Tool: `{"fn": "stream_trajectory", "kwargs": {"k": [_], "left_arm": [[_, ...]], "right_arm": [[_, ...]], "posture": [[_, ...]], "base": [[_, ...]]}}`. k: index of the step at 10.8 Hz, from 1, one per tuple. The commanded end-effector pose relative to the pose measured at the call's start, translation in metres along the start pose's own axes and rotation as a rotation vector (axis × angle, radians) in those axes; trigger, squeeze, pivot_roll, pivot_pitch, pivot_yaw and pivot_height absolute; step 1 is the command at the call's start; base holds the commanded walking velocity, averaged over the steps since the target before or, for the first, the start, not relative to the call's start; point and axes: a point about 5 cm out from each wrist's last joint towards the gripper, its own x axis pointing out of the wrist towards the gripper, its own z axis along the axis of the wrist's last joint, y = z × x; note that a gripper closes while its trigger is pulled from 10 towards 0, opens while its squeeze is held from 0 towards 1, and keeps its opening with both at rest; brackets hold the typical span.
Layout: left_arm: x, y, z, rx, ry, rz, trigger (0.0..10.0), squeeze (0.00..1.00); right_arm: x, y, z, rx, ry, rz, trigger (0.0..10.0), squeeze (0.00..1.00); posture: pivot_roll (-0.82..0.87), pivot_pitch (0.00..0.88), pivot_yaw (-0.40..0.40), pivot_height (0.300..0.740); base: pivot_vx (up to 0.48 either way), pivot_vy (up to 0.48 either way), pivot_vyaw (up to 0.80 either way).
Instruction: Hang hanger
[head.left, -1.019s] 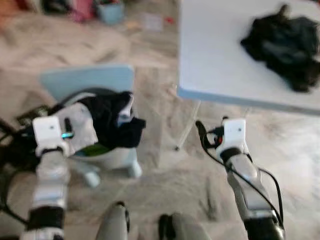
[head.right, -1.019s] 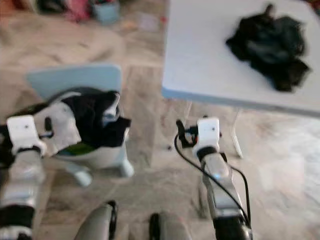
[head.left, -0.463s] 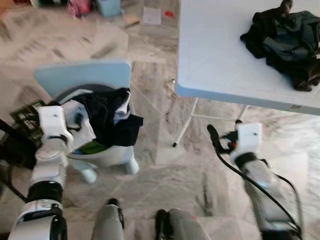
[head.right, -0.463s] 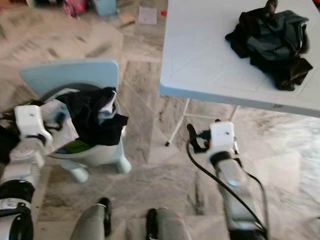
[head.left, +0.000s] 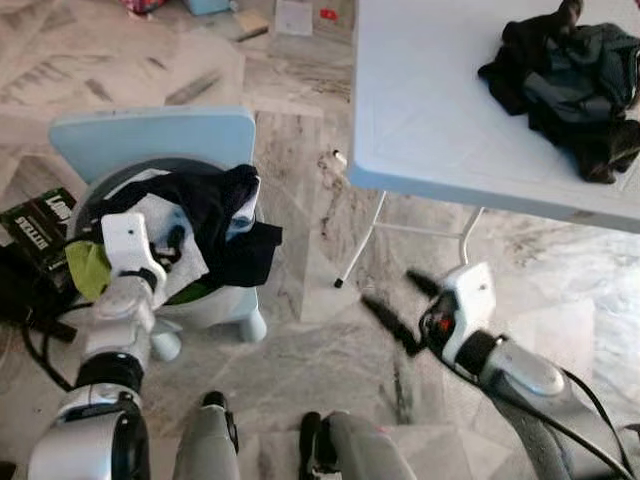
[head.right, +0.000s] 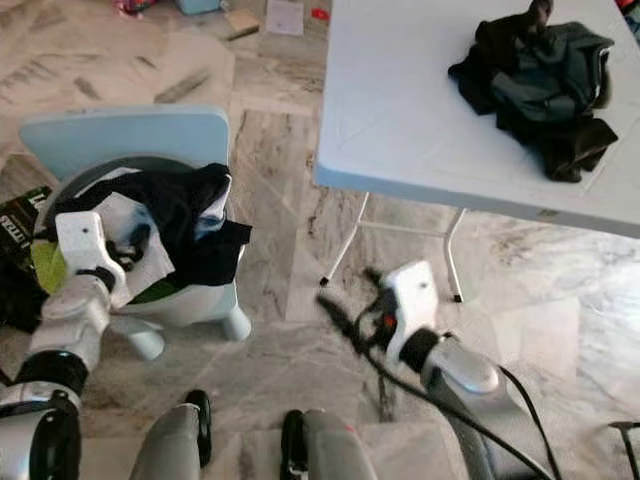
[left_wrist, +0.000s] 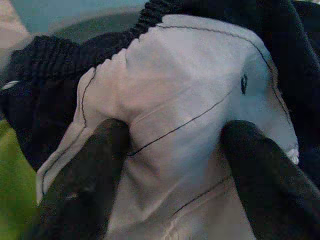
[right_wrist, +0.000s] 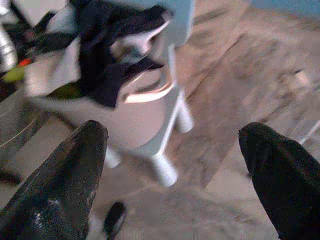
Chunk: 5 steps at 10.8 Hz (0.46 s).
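Left eye view, largest first: what do you log? (Desk)

Item one, white table (head.left: 430, 110), with dark clothes (head.left: 565, 80) heaped on its far corner. Item two, pale blue chair (head.left: 150, 140) carrying a basket of laundry (head.left: 225, 215). Item three, left gripper (head.left: 172, 240), fingers spread and resting on a white garment (left_wrist: 190, 90) in that basket. Item four, right gripper (head.left: 400, 302), blurred, fingers wide apart, holding nothing, over the floor between chair and table. (Operator)

And the hanger? (Desk)

Not logged. I cannot make one out, either on the table or in the basket. I judge I am at the search stage; next I need to lift cloth aside and find it before any hanging. (Operator)

Changes from half a second back? (Desk)

Right wrist has tipped from upright towards the chair; left gripper sits deeper over the white cloth. (Operator)
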Motion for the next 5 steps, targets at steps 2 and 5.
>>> {"fn": "stream_trajectory", "kwargs": {"k": [2,5], "left_arm": [[-0.009,-0.018,-0.022,0.087,0.053,-0.107,0.0,0.0],[-0.02,-0.023,-0.043,0.185,0.147,-0.238,0.0,0.0]], "right_arm": [[0.002,-0.001,0.002,0.0,0.024,0.021,10.0,0.0],[0.011,-0.002,0.002,-0.018,0.029,0.01,10.0,0.0]], "posture": [[-0.17,0.221,-0.196,0.74],[-0.14,0.215,-0.182,0.74]], "base": [[0.0,0.0,0.0],[0.0,0.0,0.0]]}}
